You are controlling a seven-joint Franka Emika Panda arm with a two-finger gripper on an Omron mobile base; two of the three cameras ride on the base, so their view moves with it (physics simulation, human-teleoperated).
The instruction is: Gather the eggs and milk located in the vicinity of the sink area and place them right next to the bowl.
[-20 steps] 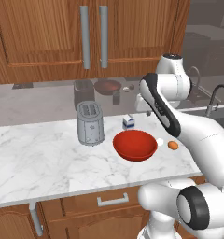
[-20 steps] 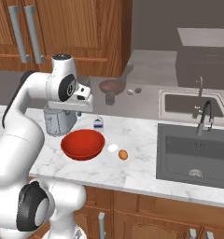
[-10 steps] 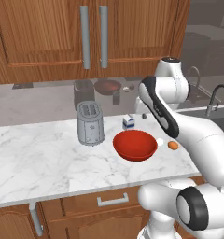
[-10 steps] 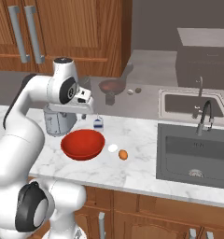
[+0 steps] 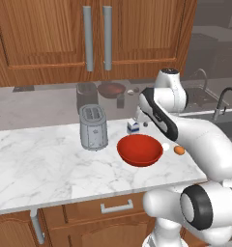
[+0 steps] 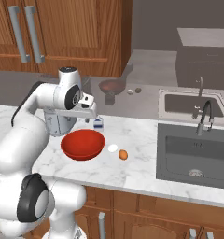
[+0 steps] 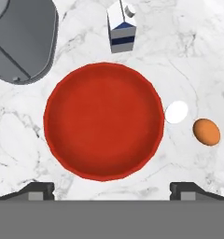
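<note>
Since a sec ago the arm has lowered a bit and its jaws, open then, still stand spread wide w/ nothing between them; the carton, eggs and bowl lie as before. Arm rises from the base, elbow bent high, forearm reaching fwd over the marble counter point(image 5: 50, 164), hand pointed straight down above the bowl. Gripper point(image 7: 111, 186) hangs over the near rim of the red bowl point(image 7: 103, 120), both tips wide apart at the bottom of the hand view, touching nothing. Grey toaster point(image 5: 93, 127) stands upright just left of the bowl, not touching. Milk point(image 7: 121, 27) stands upright just behind the bowl's far rim, near the toaster's corner, small gap to the bowl. White egg point(image 7: 176, 112) lies at the bowl's right rim, touching or nearly so; can't tell which. Orange-brown egg point(image 7: 206, 131) lies just beside the white one, further right, apart from the bowl. Sink point(image 6: 193, 149) sits well to the right.
</note>
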